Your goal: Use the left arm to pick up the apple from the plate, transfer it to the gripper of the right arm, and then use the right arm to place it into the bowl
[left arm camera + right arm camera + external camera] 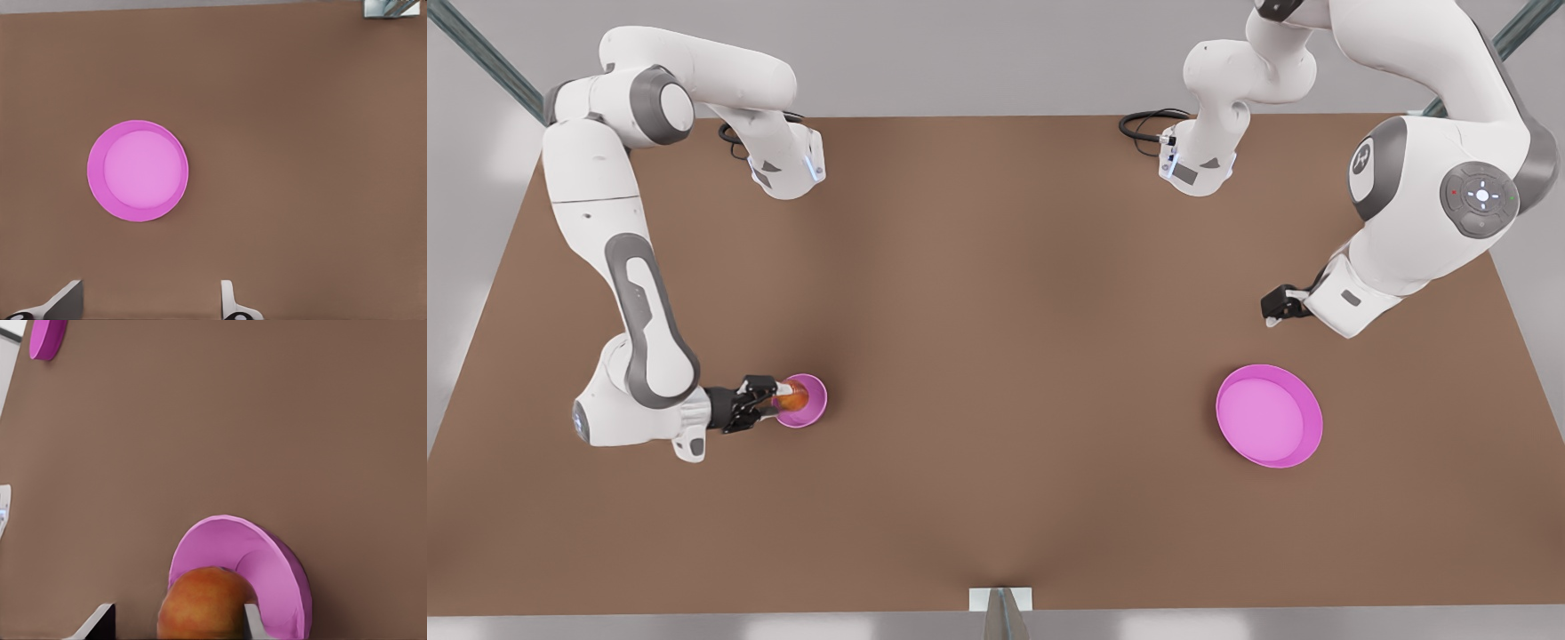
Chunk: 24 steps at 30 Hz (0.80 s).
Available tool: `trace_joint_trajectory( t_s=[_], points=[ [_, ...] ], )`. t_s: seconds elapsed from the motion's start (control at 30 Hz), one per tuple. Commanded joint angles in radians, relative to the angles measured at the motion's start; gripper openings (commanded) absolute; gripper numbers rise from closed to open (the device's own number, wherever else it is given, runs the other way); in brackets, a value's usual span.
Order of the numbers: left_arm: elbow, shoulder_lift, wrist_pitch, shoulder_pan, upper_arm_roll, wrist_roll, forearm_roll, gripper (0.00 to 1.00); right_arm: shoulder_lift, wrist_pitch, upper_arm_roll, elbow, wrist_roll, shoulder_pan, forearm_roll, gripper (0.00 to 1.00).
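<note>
The red-orange apple (pixel 792 397) sits at the mouth of the small deep pink bowl (pixel 815 400) at the front view's left. My right gripper (pixel 775 399) reaches over the bowl's rim. In the right wrist view the apple (pixel 203 603) lies between the fingers of the right gripper (pixel 175 623), against one finger (pixel 252 620) and clear of the other, so the jaws stand open. The bowl (pixel 273 557) is just behind it. My left gripper (pixel 1273 309) hangs open above the table near the bare plate (pixel 1307 436), seen from above as the plate (pixel 97 167) beyond the left gripper (pixel 150 307).
The brown table (pixel 996 311) spreads wide between bowl and plate. Both arm bases stand at its far edge, with a black cable (pixel 1143 123) by one. A small metal bracket (pixel 1000 600) sits at the near edge. The plate's edge (pixel 47 337) lies far off.
</note>
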Motion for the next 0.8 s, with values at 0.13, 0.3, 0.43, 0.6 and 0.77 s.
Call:
trace_joint_trajectory(
  t_s=[0.13,0.3,0.43,0.6,0.77],
  points=[
    [0.0,-0.001,-0.001,0.0,0.0,-0.146,0.001,1.0,-0.009,0.01,0.002,0.03,0.006,0.007,-0.063,0.92],
    [0.0,-0.001,0.006,-0.001,0.012,-0.137,-0.027,1.0,-0.325,-0.081,0.079,0.19,0.443,0.037,-0.515,0.98],
    [0.008,0.002,0.008,-0.006,0.012,-0.138,-0.027,1.0,-0.659,-0.198,-0.134,-0.002,0.813,0.209,-0.56,1.0],
    [0.022,0.011,0.008,-0.012,0.006,-0.137,-0.027,1.0,-0.644,-0.239,-0.26,0.038,1.04,0.355,-0.56,1.0],
    [0.028,0.017,0.008,-0.01,0.006,-0.138,-0.027,1.0,-0.616,-0.27,-0.271,0.084,1.006,0.346,-0.56,1.0]
  ],
)
